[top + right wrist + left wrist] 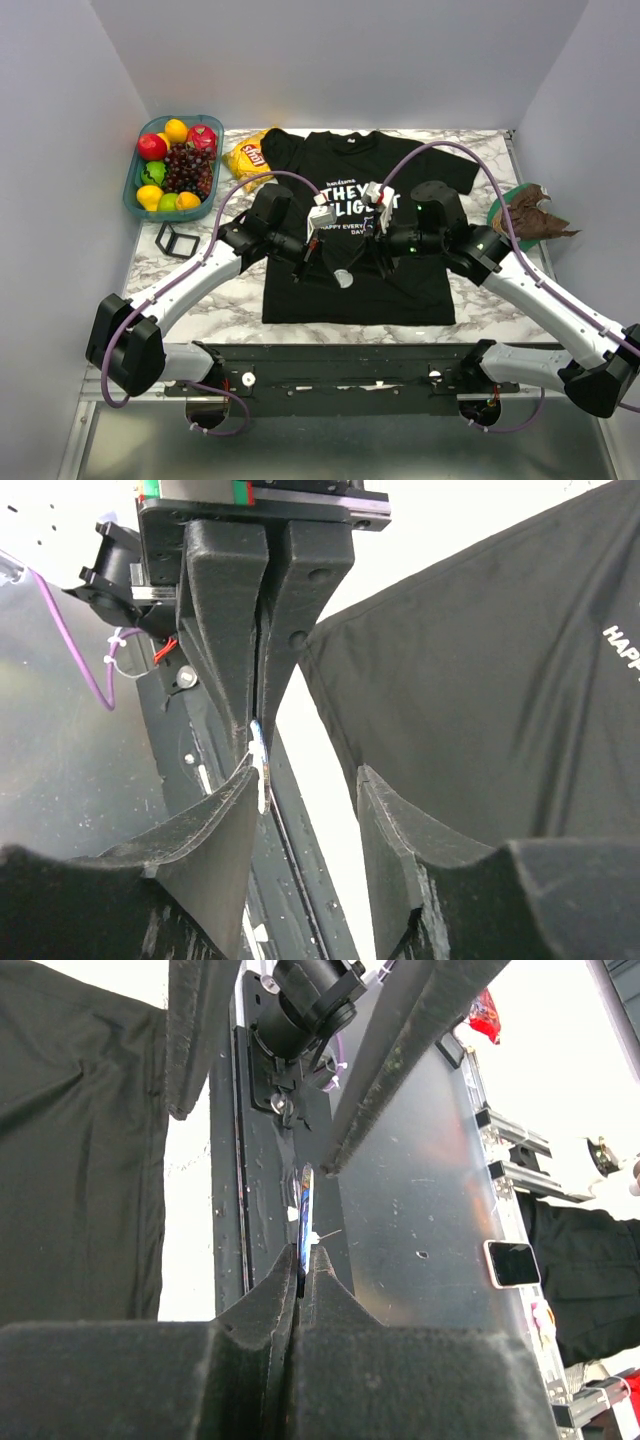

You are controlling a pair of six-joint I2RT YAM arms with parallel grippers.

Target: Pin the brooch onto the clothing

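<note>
The black T-shirt point(405, 290) with white print lies flat mid-table; it also shows in the left wrist view point(70, 1160) and the right wrist view point(480, 680). Both grippers meet just above its lower middle. My left gripper point(325, 268) point(305, 1255) is shut on the brooch point(306, 1205), a thin disc seen edge-on, pale in the top view point(343, 278). My right gripper point(366, 262) point(305, 780) is open, its fingers either side of the left gripper's tips. The brooch point(262, 765) sits against the right gripper's left finger point(215, 840).
A teal basket of fruit point(135, 175) stands at the back left, a yellow snack bag point(248, 157) beside it. A small black square frame point(178, 240) lies left of the shirt. A green plate with a brown object point(525, 212) sits at the right. The black base rail point(350, 365) runs along the near edge.
</note>
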